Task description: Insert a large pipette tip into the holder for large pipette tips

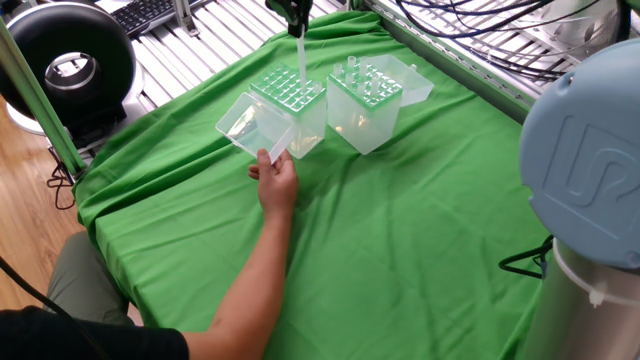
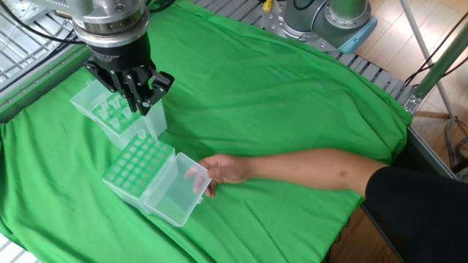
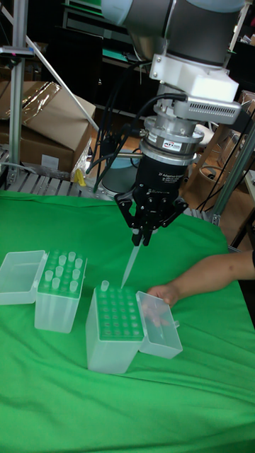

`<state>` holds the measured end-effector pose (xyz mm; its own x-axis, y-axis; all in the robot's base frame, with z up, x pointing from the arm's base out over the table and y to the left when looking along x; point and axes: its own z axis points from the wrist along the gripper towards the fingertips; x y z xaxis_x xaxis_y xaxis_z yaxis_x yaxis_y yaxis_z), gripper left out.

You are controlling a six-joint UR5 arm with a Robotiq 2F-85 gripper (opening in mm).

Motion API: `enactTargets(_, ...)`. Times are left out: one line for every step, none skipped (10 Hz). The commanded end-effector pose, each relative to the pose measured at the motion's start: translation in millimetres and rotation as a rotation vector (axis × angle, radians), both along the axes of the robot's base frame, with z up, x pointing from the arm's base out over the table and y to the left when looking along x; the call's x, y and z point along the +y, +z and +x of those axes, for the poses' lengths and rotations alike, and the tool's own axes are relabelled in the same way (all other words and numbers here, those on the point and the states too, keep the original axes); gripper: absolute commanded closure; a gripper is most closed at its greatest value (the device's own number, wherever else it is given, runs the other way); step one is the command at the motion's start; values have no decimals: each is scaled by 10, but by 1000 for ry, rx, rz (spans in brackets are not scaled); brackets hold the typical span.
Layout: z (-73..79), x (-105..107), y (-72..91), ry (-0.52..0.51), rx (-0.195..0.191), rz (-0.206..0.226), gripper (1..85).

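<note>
The black two-finger pincer (image 3: 142,239) is pinching the top of a long, thin, see-through plastic pipette tip (image 3: 130,265), and the tip is hanging almost straight down from it, pointy end at the bottom. Right under the pincer is sitting a see-through plastic box with the greenish top full of holes (image 3: 116,328), the holder for large tips, with its clear lid (image 3: 160,325) swung open to the side. The long way of the tip is running up and down, the same way the holes are going, so the next move looks like a straight push downward. In the tall view the pointy end is hanging just above the back edge of the green top, close to one tip already standing in a corner hole (image 3: 105,287), but I cannot tell which hole it is over. A person's bare hand (image 3: 163,295) is resting by the open lid, lower than the pincer and off to one side. The other see-through box with a few tips in it (image 3: 59,289) is sitting to the other side of the pincer, apart from the first box
</note>
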<state>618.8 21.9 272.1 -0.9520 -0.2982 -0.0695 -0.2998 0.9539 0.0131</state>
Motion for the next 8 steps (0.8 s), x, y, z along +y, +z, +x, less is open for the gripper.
enactTargets(-5, 6, -42, 0, -10, 15, 847)
enactTargets(-6, 5, -53, 0, -10, 15, 847)
enactTargets(-4, 23, -68, -2, -13, 16, 847)
enactTargets(2, 37, -85, -4, -14, 18, 847)
enactTargets(19, 31, -105, -4, -19, 16, 847)
enactTargets(36, 32, -129, -1, -24, 18, 847)
enactTargets(50, 25, -146, 1, -27, 15, 847)
enactTargets(69, 13, -170, 5, -31, 13, 847)
